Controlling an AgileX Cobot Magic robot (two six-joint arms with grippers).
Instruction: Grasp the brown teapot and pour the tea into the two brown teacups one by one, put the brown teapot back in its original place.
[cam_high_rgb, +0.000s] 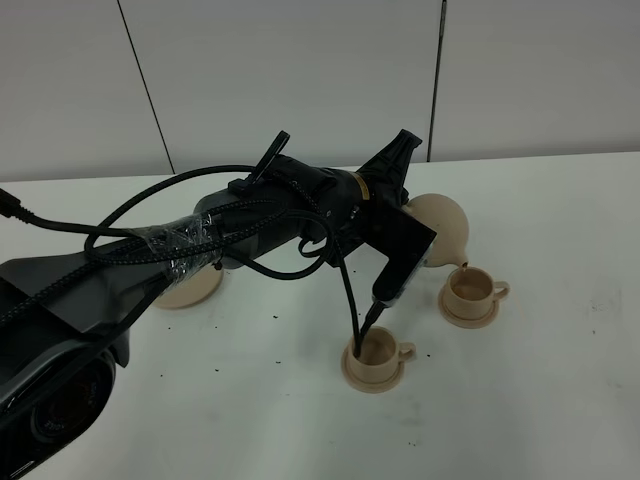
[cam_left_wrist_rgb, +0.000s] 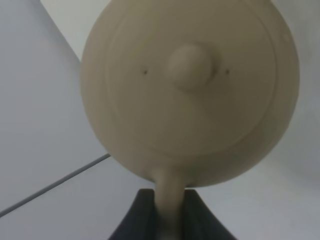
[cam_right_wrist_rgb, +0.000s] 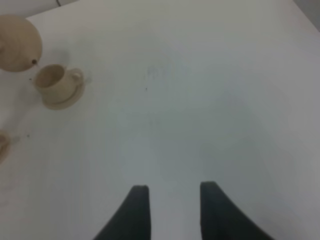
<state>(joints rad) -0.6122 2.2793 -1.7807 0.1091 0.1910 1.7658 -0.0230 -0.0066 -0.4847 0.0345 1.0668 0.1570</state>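
Observation:
The brown teapot (cam_high_rgb: 443, 226) hangs tilted in the air, its spout just over the far teacup (cam_high_rgb: 472, 288), which stands on its saucer. A dark drop of tea (cam_right_wrist_rgb: 34, 62) shows at the spout tip. In the left wrist view the teapot's lid (cam_left_wrist_rgb: 190, 67) faces the camera, and my left gripper (cam_left_wrist_rgb: 170, 215) is shut on the loop handle. The near teacup (cam_high_rgb: 378, 350) stands on its own saucer, partly behind a black cable. The original place, a wider saucer (cam_high_rgb: 190, 291), lies at the left, half hidden by my arm. My right gripper (cam_right_wrist_rgb: 172, 205) stands open over bare table.
The left arm and its cables (cam_high_rgb: 250, 225) stretch across the middle of the white table (cam_high_rgb: 560, 400). Small dark specks dot the surface around the cups. A grey panelled wall (cam_high_rgb: 300, 70) stands behind the table's far edge.

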